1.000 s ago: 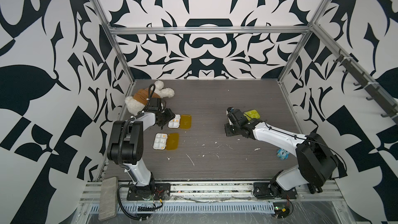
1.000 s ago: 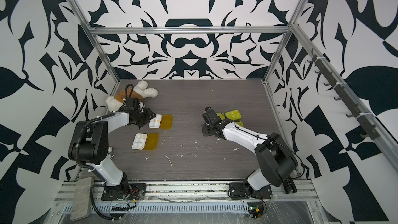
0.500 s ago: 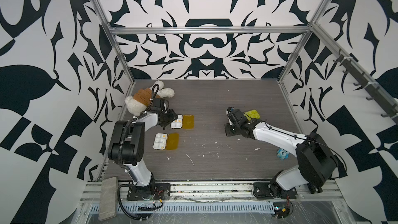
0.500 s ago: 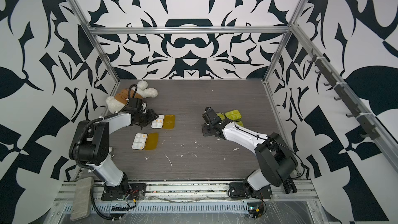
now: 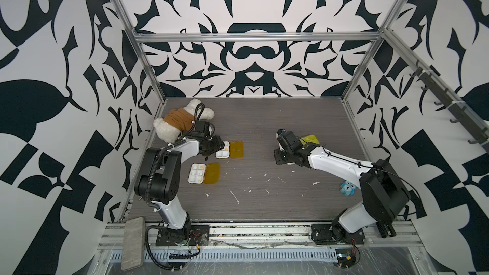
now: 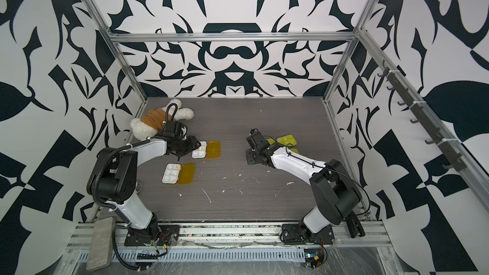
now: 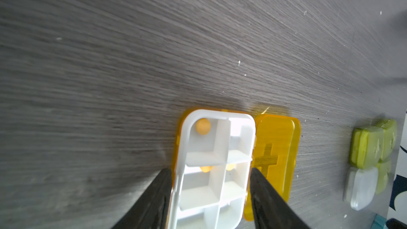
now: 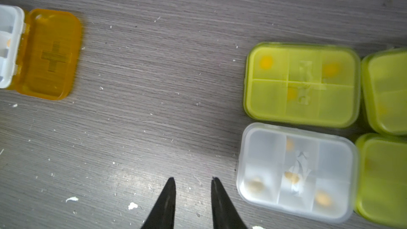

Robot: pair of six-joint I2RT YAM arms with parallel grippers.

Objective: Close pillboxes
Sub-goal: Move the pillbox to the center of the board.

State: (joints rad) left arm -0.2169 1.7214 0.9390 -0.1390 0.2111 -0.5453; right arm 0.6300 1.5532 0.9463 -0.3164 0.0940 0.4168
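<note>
Two amber pillboxes lie open on the table's left side. My left gripper [image 7: 210, 169] is shut on the white tray [image 7: 217, 150] of the farther one [image 5: 222, 152], a finger on each long side. Its amber lid [image 5: 236, 149] lies flat beside the tray. The nearer amber pillbox [image 5: 197, 177] sits apart, lid [image 5: 212, 177] folded out. My right gripper [image 8: 191, 180] hangs open over bare table with nothing between its fingers. Beside it a clear pillbox [image 8: 295, 172] and three yellow-green pillboxes [image 8: 301, 84] lie with their lids down.
A plush bear [image 5: 182, 121] lies at the back left, right behind my left wrist. A small blue owl toy [image 5: 347, 188] stands near the right arm's elbow. White crumbs [image 5: 234, 195] dot the table. Patterned walls close in three sides.
My left gripper has moved a little to the right, and the farther amber pillbox has slid right with it. The right arm has stayed still.
</note>
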